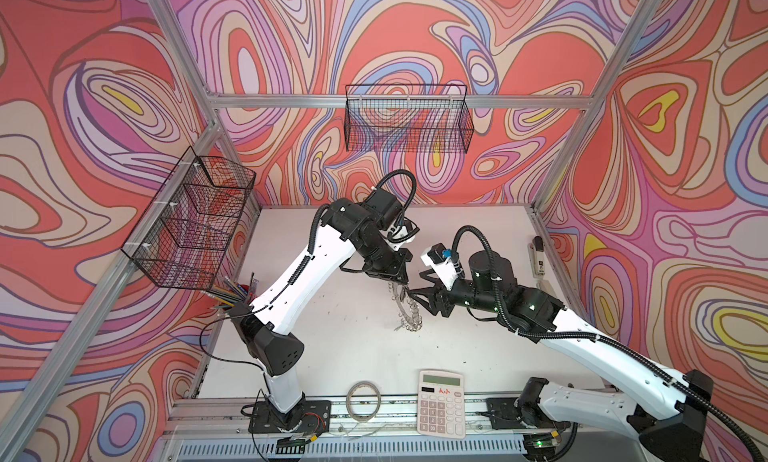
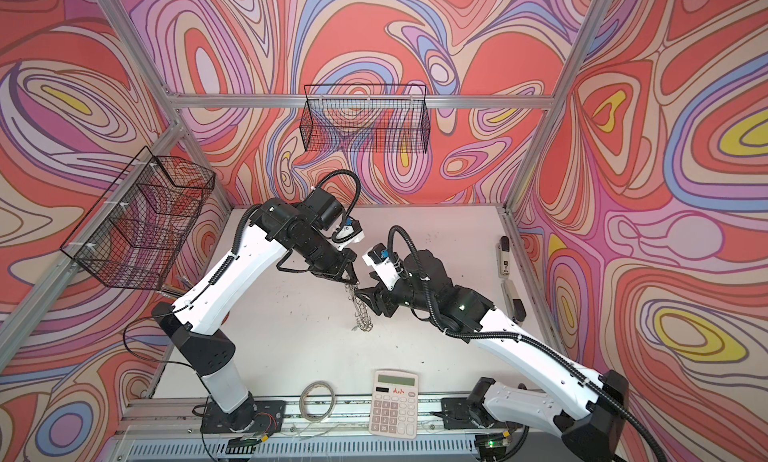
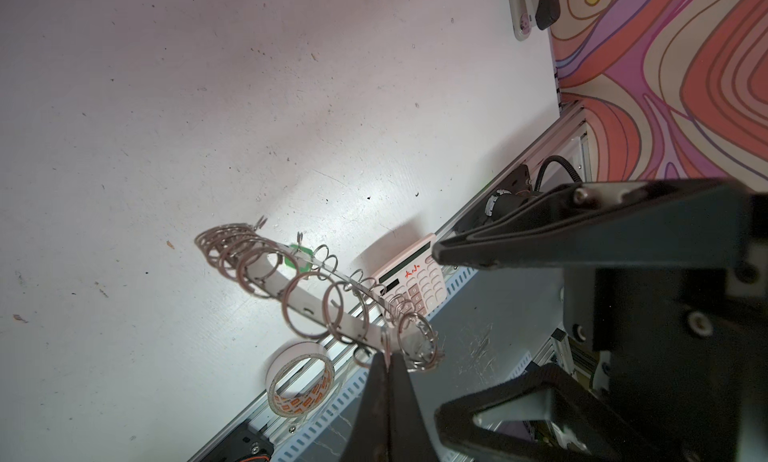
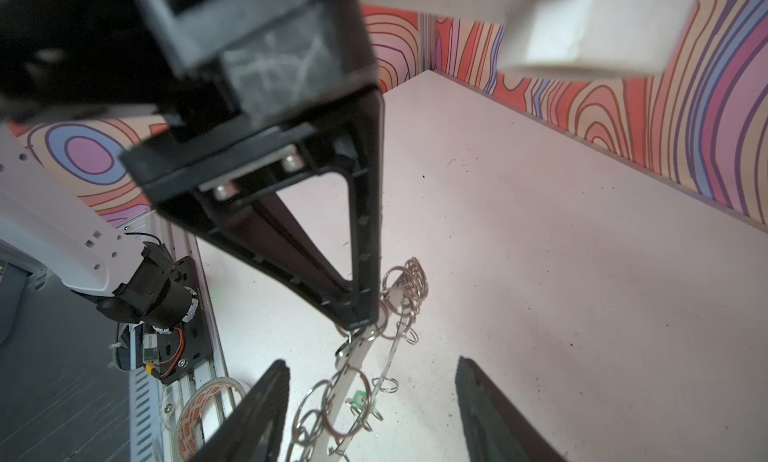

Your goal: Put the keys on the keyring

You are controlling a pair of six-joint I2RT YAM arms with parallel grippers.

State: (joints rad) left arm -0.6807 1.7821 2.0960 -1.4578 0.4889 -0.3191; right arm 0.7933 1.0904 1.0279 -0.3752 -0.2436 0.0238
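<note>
calculator [image 3: 409, 281]: red handwritten "大小" under its display, well apart from the left gripper [image 3: 386, 356] | key digits: too small to read | tape roll [image 3: 299, 381] nearby: orange print, illegible

Left of the silver metal keyring [image 1: 409, 312] edged with wire loops, the white tabletop [image 1: 332, 335] lies bare. Toward the front it is free as far as the beige calculator [image 1: 441, 404] and translucent tape roll [image 1: 349, 399]. The left hand [image 1: 402, 284], clamped on the keyring, crowds its top; the right hand [image 4: 372, 362], jaws apart, crowds its right side.
</note>
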